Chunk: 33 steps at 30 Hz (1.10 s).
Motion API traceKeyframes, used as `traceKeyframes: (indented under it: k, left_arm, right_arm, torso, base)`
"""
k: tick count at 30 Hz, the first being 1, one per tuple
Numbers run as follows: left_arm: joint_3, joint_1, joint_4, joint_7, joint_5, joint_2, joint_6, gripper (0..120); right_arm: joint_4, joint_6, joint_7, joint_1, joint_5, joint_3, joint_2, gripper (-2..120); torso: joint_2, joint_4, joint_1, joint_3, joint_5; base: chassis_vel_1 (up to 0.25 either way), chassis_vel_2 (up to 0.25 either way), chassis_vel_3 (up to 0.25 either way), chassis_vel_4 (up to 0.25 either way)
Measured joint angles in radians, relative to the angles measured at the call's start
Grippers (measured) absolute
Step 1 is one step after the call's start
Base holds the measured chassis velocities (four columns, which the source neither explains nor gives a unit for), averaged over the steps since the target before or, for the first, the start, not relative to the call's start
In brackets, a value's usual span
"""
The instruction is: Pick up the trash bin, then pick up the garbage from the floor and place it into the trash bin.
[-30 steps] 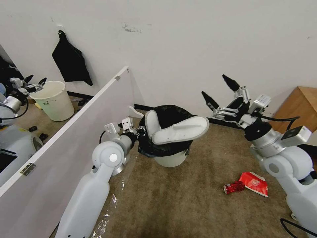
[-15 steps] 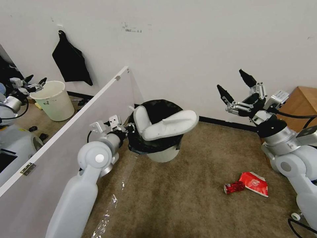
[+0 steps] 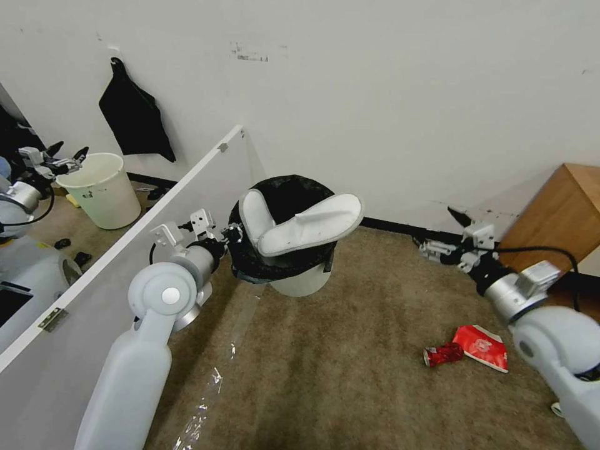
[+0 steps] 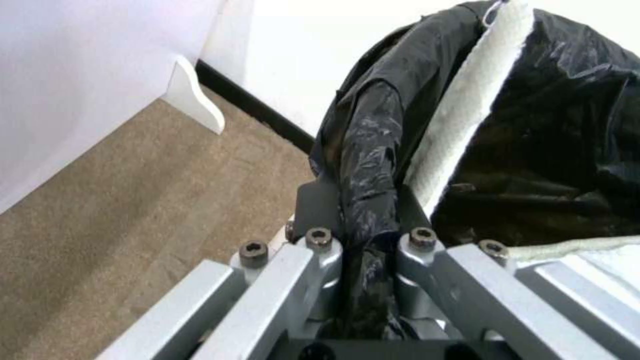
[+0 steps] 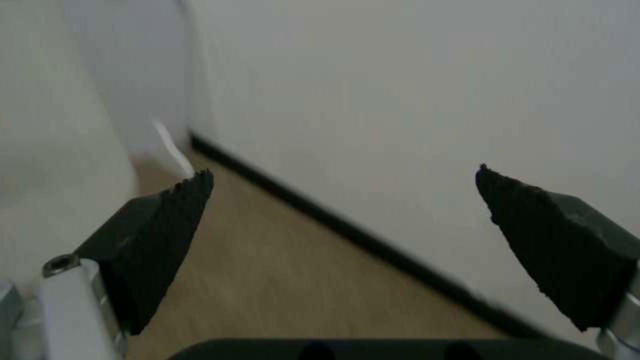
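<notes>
The trash bin (image 3: 301, 284), white with a black bag over its rim, hangs from my left gripper (image 3: 232, 238), which is shut on the left rim. In the left wrist view the fingers (image 4: 319, 250) pinch the bag's folded edge (image 4: 369, 150). Two white slippers (image 3: 310, 224) stick out of the bin, and one slipper (image 4: 467, 125) stands just behind the pinched rim. On the floor (image 3: 350, 375) lie a crushed red can (image 3: 442, 354) and a flattened red paper cup (image 3: 482, 347). My right gripper (image 3: 442, 232) (image 5: 341, 176) hangs open low by the wall, holding nothing, above and beyond the can.
A white partition panel (image 3: 156, 237) runs along my left arm. Behind it stand a cream bucket (image 3: 103, 187) and another robot's arm (image 3: 25, 181). A wooden cabinet (image 3: 562, 212) sits at the right wall. Clear plastic film (image 3: 209, 387) lies on the carpet near my left arm.
My left arm has carried the bin leftward and farther away. My right gripper has dropped from chest height, down to the foot of the wall. The can and cup have stayed put.
</notes>
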Motion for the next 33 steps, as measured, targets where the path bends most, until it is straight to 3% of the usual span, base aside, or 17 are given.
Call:
traceKeyframes:
  k: [6, 11, 18, 19, 20, 21, 24, 25, 27, 31, 32, 33]
  left_arm:
    - [-0.007, 0.004, -0.010, -0.001, -0.008, 0.004, 0.001, 4]
    - [-0.014, 0.006, -0.011, -0.001, -0.011, 0.009, 0.001, 4]
    - [-0.022, 0.009, -0.015, 0.001, -0.014, 0.009, 0.002, 4]
    - [-0.023, 0.011, -0.016, 0.002, -0.014, 0.009, 0.002, 4]
    - [-0.025, 0.015, -0.018, 0.003, -0.015, 0.009, 0.003, 4]
    - [-0.025, 0.015, -0.018, 0.003, -0.015, 0.009, 0.003, 4]
    - [-0.029, 0.020, -0.021, 0.007, -0.015, 0.011, 0.003, 4]
    - [-0.029, 0.020, -0.021, 0.007, -0.015, 0.011, 0.003, 4]
    - [-0.029, 0.022, -0.022, 0.008, -0.016, 0.012, 0.003, 4]
    - [-0.028, 0.022, -0.021, 0.009, -0.015, 0.009, 0.003, 4]
    - [-0.024, 0.022, -0.021, 0.009, -0.014, 0.007, 0.003, 4]
    - [-0.021, 0.022, -0.021, 0.009, -0.014, 0.007, 0.003, 4]
  right_arm:
    - [-0.066, -0.038, 0.058, -0.053, -0.081, -0.014, -0.035, 100]
    - [-0.103, -0.033, 0.040, -0.096, -0.142, 0.007, -0.073, 100]
    - [-0.232, 0.094, -0.162, -0.122, -0.253, 0.032, -0.086, 100]
    - [-0.259, 0.127, -0.196, -0.121, -0.268, 0.034, -0.085, 100]
    - [-0.333, 0.213, -0.272, -0.111, -0.316, 0.042, -0.078, 100]
    - [-0.333, 0.213, -0.272, -0.111, -0.316, 0.042, -0.078, 100]
    - [-0.441, 0.316, -0.396, -0.098, -0.372, 0.070, -0.066, 100]
    - [-0.441, 0.316, -0.396, -0.098, -0.372, 0.070, -0.066, 100]
    - [-0.494, 0.381, -0.518, -0.091, -0.386, 0.089, -0.060, 100]
    - [-0.522, 0.429, -0.604, -0.075, -0.403, 0.097, -0.050, 100]
    - [-0.557, 0.493, -0.712, -0.044, -0.447, 0.109, -0.029, 100]
    - [-0.574, 0.521, -0.752, -0.025, -0.481, 0.117, -0.017, 100]
  torso:
    - [0.000, 0.0000, 0.000, 0.000, -0.0001]
    - [0.000, 0.0000, 0.000, 0.000, -0.0005]
    - [0.000, 0.0000, 0.000, 0.000, 0.0000]
    - [0.000, 0.0000, 0.000, 0.000, -0.0002]
    - [0.000, 0.0001, 0.000, 0.000, -0.0002]
    - [0.000, 0.0001, 0.000, 0.000, -0.0002]
    - [0.000, 0.0000, 0.000, 0.000, -0.0002]
    - [0.000, 0.0000, 0.000, 0.000, -0.0002]
    - [0.000, 0.0000, 0.000, 0.000, -0.0002]
    - [0.000, 0.0000, 0.000, 0.000, -0.0003]
    - [0.000, 0.0001, 0.000, 0.000, -0.0002]
    - [0.000, 0.0000, 0.000, 0.000, -0.0002]
  base:
    - [0.000, 0.000, 0.000, 0.000]
    - [0.000, 0.000, 0.000, 0.000]
    - [0.000, 0.000, 0.000, 0.000]
    - [0.000, 0.000, 0.000, 0.000]
    - [0.000, 0.000, 0.000, 0.000]
    - [0.000, 0.000, 0.000, 0.000]
    - [0.000, 0.000, 0.000, 0.000]
    - [0.000, 0.000, 0.000, 0.000]
    - [0.000, 0.000, 0.000, 0.000]
    - [0.000, 0.000, 0.000, 0.000]
    - [0.000, 0.000, 0.000, 0.000]
    - [0.000, 0.000, 0.000, 0.000]
